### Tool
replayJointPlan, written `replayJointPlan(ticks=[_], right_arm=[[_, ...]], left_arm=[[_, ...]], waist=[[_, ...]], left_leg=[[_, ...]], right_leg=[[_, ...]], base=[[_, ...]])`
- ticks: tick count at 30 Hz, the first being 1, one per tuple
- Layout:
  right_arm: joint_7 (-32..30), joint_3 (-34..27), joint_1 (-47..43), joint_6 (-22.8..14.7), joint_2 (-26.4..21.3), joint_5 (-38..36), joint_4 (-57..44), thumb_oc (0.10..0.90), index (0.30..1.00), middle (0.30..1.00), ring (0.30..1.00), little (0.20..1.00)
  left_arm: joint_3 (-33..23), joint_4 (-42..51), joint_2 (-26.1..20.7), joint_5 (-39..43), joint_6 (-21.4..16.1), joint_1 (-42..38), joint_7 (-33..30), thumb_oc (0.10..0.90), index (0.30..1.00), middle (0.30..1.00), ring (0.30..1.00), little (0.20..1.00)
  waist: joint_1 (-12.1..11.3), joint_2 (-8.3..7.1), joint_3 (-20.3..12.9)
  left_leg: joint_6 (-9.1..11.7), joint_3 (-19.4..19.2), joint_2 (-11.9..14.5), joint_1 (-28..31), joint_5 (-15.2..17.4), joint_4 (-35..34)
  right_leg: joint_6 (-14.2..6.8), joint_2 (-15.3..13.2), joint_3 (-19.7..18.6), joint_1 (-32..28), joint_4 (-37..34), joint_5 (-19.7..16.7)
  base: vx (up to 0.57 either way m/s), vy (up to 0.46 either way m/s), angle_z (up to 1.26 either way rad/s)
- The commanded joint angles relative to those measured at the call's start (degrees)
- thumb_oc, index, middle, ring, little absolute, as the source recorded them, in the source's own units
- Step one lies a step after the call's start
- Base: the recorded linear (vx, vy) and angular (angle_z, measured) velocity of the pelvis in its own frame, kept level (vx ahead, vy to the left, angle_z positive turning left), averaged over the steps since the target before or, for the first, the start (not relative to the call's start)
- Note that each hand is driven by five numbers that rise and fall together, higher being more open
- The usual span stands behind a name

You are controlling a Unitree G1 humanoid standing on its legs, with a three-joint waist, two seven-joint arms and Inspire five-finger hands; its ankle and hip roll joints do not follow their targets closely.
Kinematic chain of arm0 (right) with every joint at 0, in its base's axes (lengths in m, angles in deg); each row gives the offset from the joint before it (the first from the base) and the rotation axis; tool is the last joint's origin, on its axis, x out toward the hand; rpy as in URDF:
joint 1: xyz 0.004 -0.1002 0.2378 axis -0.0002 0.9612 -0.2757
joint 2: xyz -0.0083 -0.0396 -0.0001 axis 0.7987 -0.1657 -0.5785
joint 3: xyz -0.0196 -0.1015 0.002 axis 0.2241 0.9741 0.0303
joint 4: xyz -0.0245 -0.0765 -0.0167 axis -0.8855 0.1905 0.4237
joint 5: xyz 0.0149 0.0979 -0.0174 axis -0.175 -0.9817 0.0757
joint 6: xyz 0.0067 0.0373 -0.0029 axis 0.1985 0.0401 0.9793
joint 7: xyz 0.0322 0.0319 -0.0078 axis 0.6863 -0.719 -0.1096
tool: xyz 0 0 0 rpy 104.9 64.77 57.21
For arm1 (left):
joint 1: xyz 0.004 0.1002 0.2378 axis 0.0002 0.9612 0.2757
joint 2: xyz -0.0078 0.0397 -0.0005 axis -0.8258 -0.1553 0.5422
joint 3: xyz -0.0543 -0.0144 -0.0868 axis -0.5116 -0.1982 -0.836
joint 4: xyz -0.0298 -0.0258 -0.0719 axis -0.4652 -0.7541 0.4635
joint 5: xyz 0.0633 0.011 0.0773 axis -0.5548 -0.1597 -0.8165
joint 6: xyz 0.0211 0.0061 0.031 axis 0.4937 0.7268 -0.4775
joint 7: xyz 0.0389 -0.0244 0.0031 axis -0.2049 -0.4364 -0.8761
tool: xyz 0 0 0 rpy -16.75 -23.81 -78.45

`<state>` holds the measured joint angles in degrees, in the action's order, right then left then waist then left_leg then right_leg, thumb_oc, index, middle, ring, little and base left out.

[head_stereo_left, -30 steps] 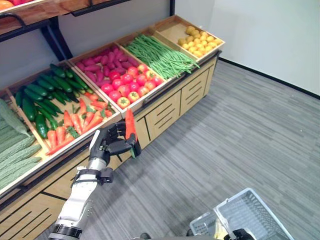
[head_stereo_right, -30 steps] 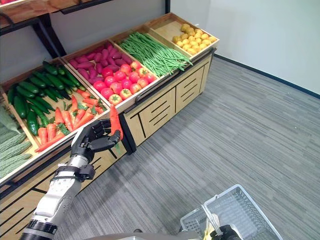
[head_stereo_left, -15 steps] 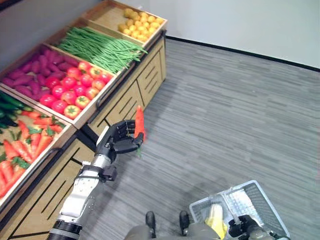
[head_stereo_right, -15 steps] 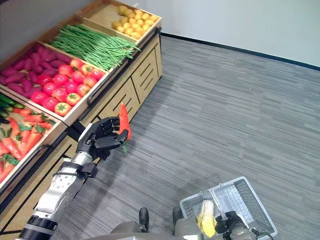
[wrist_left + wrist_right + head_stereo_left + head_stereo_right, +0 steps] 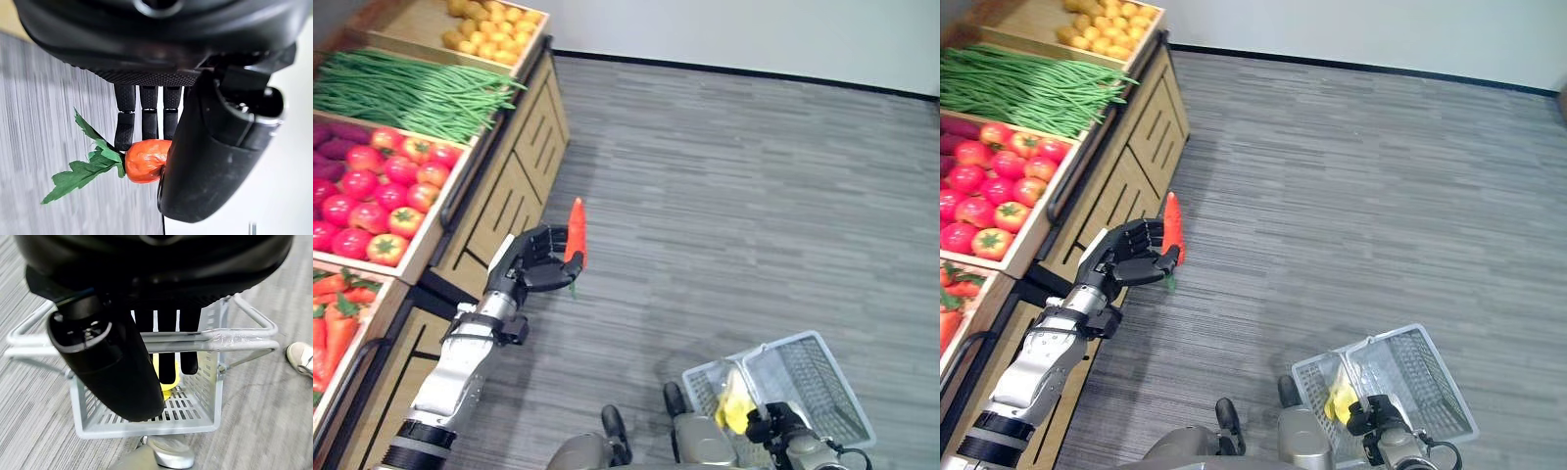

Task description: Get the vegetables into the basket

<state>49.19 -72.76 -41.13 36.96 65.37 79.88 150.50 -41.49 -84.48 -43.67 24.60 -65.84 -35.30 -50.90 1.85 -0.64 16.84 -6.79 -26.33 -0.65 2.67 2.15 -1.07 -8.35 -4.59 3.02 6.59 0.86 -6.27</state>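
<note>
An orange carrot (image 5: 576, 229) with green leaves (image 5: 83, 166) stands upright in my left hand (image 5: 530, 265), whose fingers and thumb are curled round it, out over the grey floor beside the stand. My right hand (image 5: 1375, 417) is at the bottom right, its fingers curled round the wire handle (image 5: 215, 340) of the grey plastic basket (image 5: 835, 397). A yellow vegetable (image 5: 1339, 402) lies inside the basket.
A wooden produce stand (image 5: 514, 166) runs along the left, with bins of tomatoes (image 5: 382, 196), green beans (image 5: 406, 88), yellow fruit (image 5: 494, 20) and carrots (image 5: 333, 328). A person's white shoe (image 5: 301, 357) shows near the basket.
The camera has swung right, away from the stand, so the bins slid left. My left hand with the carrot stays out over the floor; the basket shows more fully.
</note>
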Motion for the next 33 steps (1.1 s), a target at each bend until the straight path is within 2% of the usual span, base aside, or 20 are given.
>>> replayJointPlan(ticks=[1,2,3,5,7,9,10,12,15,18,20,21,22,23,24,25,26,27,28,33], right_arm=[[-0.1,1.3,3.9,0.6,-0.7,0.8,1.9,0.400,0.300,0.300,0.300,0.300],[-0.1,1.3,3.9,0.6,-0.7,0.8,1.9,0.400,0.300,0.300,0.300,0.300],[-0.5,1.1,4.3,0.6,-0.6,0.6,2.1,0.400,0.300,0.300,0.300,0.300],[-0.6,1.5,4.1,0.5,-0.3,1.3,2.2,0.400,0.300,0.300,0.300,0.300],[-0.4,2.1,4.1,0.4,-0.3,1.9,2.3,0.400,0.300,0.300,0.300,0.300],[-0.4,2.1,4.2,0.5,-0.3,2.1,2.2,0.400,0.300,0.300,0.300,0.300],[-0.3,2.3,4.3,0.5,-0.2,1.8,2.0,0.400,0.300,0.300,0.300,0.300],[-0.4,2.3,4.1,0.6,-0.2,1.5,1.8,0.400,0.300,0.300,0.300,0.300],[-0.9,1.7,4.2,0.3,-0.2,-0.1,1.7,0.400,0.300,0.300,0.300,0.300],[-0.8,3.6,3.7,0.3,-0.7,1.5,2.2,0.400,0.300,0.300,0.300,0.300],[-0.7,4.2,3.4,0.1,-0.7,1.9,2.6,0.400,0.300,0.300,0.300,0.300],[-0.7,4.3,3.2,0.0,-0.7,1.5,2.6,0.400,0.300,0.300,0.300,0.300],[-0.8,3.6,2.8,-0.3,-1.4,0.0,2.7,0.400,0.300,0.300,0.300,0.300],[-0.8,3.6,2.8,-0.3,-1.4,0.0,2.7,0.400,0.300,0.300,0.300,0.300],[-0.8,3.4,2.7,-0.5,-1.8,-0.8,2.7,0.400,0.300,0.300,0.300,0.300],[-0.9,3.3,2.5,-0.6,-2.3,-1.2,2.6,0.400,0.300,0.300,0.300,0.300],[-0.7,3.4,2.4,-0.4,-2.5,-1.0,2.4,0.400,0.300,0.300,0.300,0.300],[-0.7,3.4,2.4,-0.4,-2.5,-1.0,2.4,0.400,0.300,0.300,0.300,0.300],[-0.4,3.3,2.1,-0.3,-3.0,-1.0,2.3,0.400,0.300,0.300,0.300,0.300],[-1.2,1.8,2.1,-0.3,-2.5,-2.1,0.8,0.400,0.300,0.300,0.300,0.300]], left_arm=[[-3.2,6.8,-0.8,0.2,-6.2,-3.0,-0.4,0.400,0.300,0.300,0.300,0.300],[-3.2,6.7,-0.8,0.2,-6.2,-3.1,-0.4,0.400,0.300,0.300,0.300,0.300],[-2.8,6.9,-0.8,0.1,-6.0,-3.4,-0.5,0.400,0.300,0.300,0.300,0.300],[-3.1,6.7,-0.7,-0.7,-5.7,-3.2,-0.6,0.400,0.300,0.300,0.300,0.300],[-3.4,6.4,-0.2,-0.8,-5.8,-2.7,-0.2,0.400,0.300,0.300,0.300,0.300],[-3.1,6.2,0.1,-0.7,-5.8,-2.7,-0.1,0.400,0.300,0.300,0.300,0.300],[-2.3,5.4,0.6,-0.8,-5.7,-3.0,-0.1,0.400,0.300,0.300,0.300,0.300],[-1.7,4.9,0.9,-0.7,-5.6,-3.6,-0.2,0.400,0.300,0.300,0.300,0.300],[-0.3,3.2,2.0,-1.1,-5.0,-4.5,0.0,0.400,0.300,0.300,0.300,0.300],[0.8,2.3,2.3,-1.5,-4.7,-4.6,0.7,0.400,0.300,0.300,0.300,0.300],[0.5,2.1,2.7,-1.1,-4.7,-3.9,0.8,0.400,0.300,0.300,0.300,0.300],[0.5,1.8,3.0,-0.9,-4.5,-3.5,1.0,0.400,0.300,0.300,0.300,0.300],[0.4,1.6,3.4,-0.7,-4.3,-3.2,1.6,0.400,0.300,0.300,0.300,0.300],[0.4,1.6,3.4,-0.7,-4.3,-3.3,1.6,0.400,0.300,0.300,0.300,0.300],[0.7,1.5,3.6,-0.5,-4.2,-3.3,1.8,0.400,0.300,0.300,0.300,0.300],[1.0,1.3,3.9,-0.5,-4.3,-3.2,1.9,0.400,0.300,0.300,0.300,0.300],[1.1,1.1,4.0,-0.4,-4.2,-3.4,1.8,0.400,0.300,0.300,0.300,0.300],[1.1,1.1,4.0,-0.4,-4.2,-3.4,1.8,0.400,0.300,0.300,0.300,0.300],[1.1,0.6,3.9,-0.7,-4.1,-3.1,2.0,0.400,0.300,0.300,0.300,0.300],[1.3,0.3,3.0,-3.7,-3.1,-1.4,2.2,0.400,0.300,0.300,0.300,0.300]], waist=[[0.5,1.80,-3.4],[0.6,1.78,-3.3],[0.3,1.75,-3.7],[-0.6,1.09,-5.1],[-1.2,0.61,-6.0],[-1.2,0.53,-6.3],[-0.9,0.53,-6.5],[-0.7,0.43,-6.5],[-0.3,0.31,-6.8],[0.0,0.32,-6.9],[-0.1,0.11,-6.7],[-0.2,-0.15,-6.3],[-0.4,-0.57,-4.9],[-0.4,-0.47,-4.8],[-0.6,-0.44,-4.2],[-0.9,-0.27,-3.8],[-1.0,-0.17,-3.8],[-0.9,-0.20,-3.8],[-1.0,0.04,-4.1],[-0.6,0.76,-6.0]], left_leg=[[1.8,2.9,1.1,0.6,6.8,4.4],[1.8,2.9,1.0,0.7,6.8,4.3],[1.9,2.3,1.2,0.9,6.5,3.3],[2.4,1.2,0.8,0.8,6.1,2.2],[2.9,-0.1,1.0,0.8,5.1,1.3],[3.3,0.0,1.0,0.6,4.6,1.1],[4.2,0.7,1.2,0.4,2.7,-0.4],[4.9,1.3,1.4,0.2,1.3,-1.5],[6.0,2.3,2.0,0.2,0.0,-2.7],[7.3,3.1,3.8,0.8,-0.6,-2.1],[7.9,3.3,4.9,0.8,0.1,0.3],[8.3,3.5,5.6,0.0,1.0,3.9],[9.1,4.0,8.0,-3.4,2.3,14.7],[9.3,4.2,8.3,-3.7,2.6,15.4],[10.0,5.6,9.1,-5.1,1.6,18.6],[10.3,8.3,8.3,-5.6,0.2,18.2],[9.9,10.5,7.0,-5.9,-0.1,15.7],[9.9,10.5,7.0,-5.9,-0.1,15.6],[8.4,13.2,5.1,-5.8,0.7,10.5],[6.8,11.3,4.2,-3.4,1.8,7.3]], right_leg=[[-1.8,-3.7,1.5,1.8,8.3,0.9],[-1.7,-3.7,1.6,1.8,8.5,1.0],[-0.9,-4.6,4.0,0.5,10.9,3.3],[-1.1,-5.4,6.7,-3.6,8.3,3.5],[-1.6,-4.9,5.4,-4.0,4.1,2.2],[-1.5,-4.8,5.3,-4.0,3.5,2.5],[-1.0,-4.2,5.4,-4.4,2.4,4.3],[-0.5,-3.8,5.7,-4.4,2.0,5.3],[0.4,-2.7,6.8,-4.7,1.2,6.4],[1.6,-1.2,7.7,-6.0,-0.1,7.2],[2.5,-0.4,7.4,-6.6,0.1,8.0],[3.3,-0.1,7.1,-7.0,0.3,8.6],[4.8,0.5,7.0,-8.3,0.5,9.5],[4.9,0.6,7.1,-8.4,0.4,9.5],[5.7,1.0,7.1,-9.1,0.2,9.7],[5.8,1.2,6.9,-9.4,0.1,10.3],[5.6,0.9,6.9,-9.2,-0.1,10.4],[5.6,0.9,6.9,-9.2,-0.1,10.4],[5.3,0.4,6.8,-8.2,0.5,10.0],[4.5,-0.3,5.6,-7.5,1.5,9.7]], base=[[-0.01,0.007,-0.55],[-0.03,-0.021,-0.05],[-0.01,-0.051,-0.04],[0.00,-0.112,-0.14],[-0.04,-0.206,-0.45],[-0.05,-0.201,-0.36],[-0.04,-0.141,-0.17],[-0.05,-0.169,-0.05],[-0.04,-0.287,0.09],[0.02,-0.368,0.38],[0.03,-0.282,0.05],[0.02,-0.391,0.03],[0.01,-0.319,0.02],[0.00,-0.289,0.01],[0.00,-0.102,-0.04],[-0.01,-0.079,-0.11],[-0.01,-0.004,-0.08],[-0.04,0.062,-0.08],[0.00,0.077,-0.07],[0.08,0.127,-0.08]])
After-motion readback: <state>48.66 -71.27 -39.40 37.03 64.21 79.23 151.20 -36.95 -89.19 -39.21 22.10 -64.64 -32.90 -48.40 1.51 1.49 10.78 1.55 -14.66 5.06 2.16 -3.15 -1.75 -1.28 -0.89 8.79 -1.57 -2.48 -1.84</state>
